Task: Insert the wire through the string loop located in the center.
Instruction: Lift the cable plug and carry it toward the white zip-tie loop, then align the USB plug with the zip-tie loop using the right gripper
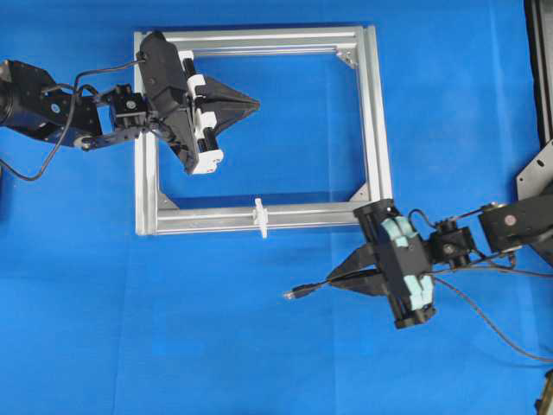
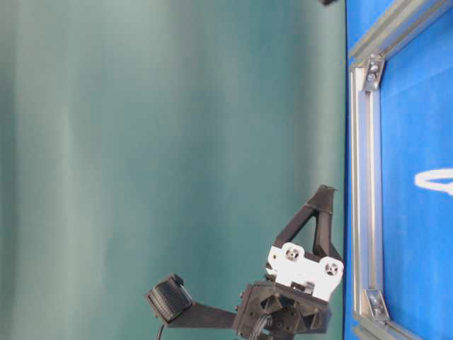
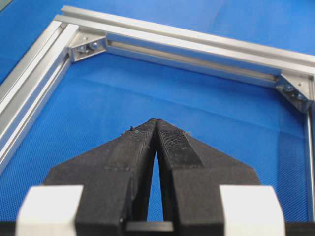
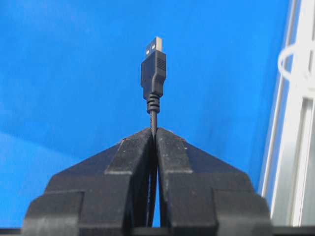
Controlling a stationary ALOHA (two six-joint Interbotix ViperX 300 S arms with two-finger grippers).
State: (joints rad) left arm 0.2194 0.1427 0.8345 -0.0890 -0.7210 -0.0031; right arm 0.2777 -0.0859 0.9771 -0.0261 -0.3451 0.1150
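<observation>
Right gripper (image 4: 155,132): jaws clamped on the thin black wire (image 4: 153,73), just behind its dark plug; the short metallic tip juts ahead, clear of the blue bench (image 1: 173,328). Small whitish translucent string loop (image 1: 259,216) sits mid-rail on the near bar of the square silver aluminium frame (image 1: 373,112) (well apart from the plug). Left gripper (image 1: 252,103): jaws pressed together, empty, above the frame's interior.
</observation>
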